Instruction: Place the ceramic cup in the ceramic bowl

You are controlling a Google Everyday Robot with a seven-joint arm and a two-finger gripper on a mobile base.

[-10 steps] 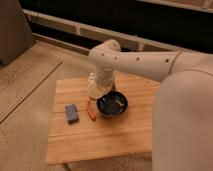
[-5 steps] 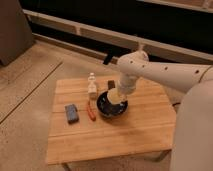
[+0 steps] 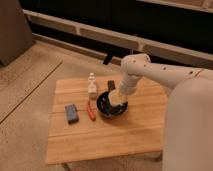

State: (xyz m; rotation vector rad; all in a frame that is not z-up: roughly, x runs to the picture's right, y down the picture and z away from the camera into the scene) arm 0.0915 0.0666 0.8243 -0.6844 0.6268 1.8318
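near edge: bare wooden table (image 3: pixel 100 140), pale planks, set on a speckled floor (image 3: pixel 25 95).

mid table, left to right: a small blue-grey block (image 3: pixel 72 113) lying flat, then a thin orange-red stick (image 3: pixel 91 111) just beside it, then the dark bowl (image 3: pixel 111 106), round and glossy, standing on the wood right of the stick.

the white arm (image 3: pixel 160 75) comes in from the right and bends down over the bowl. the gripper (image 3: pixel 118 97) sits low over the bowl's right half, inside its rim line. a pale cream shape at its tip looks like the cup (image 3: pixel 117 99); cannot tell whether it rests on the bowl's floor.

behind the bowl: a slim white bottle (image 3: pixel 92 85) upright, and a small dark object (image 3: pixel 111 85) just right of it.

far: pale ledge (image 3: pixel 100 35) below a dark wall.
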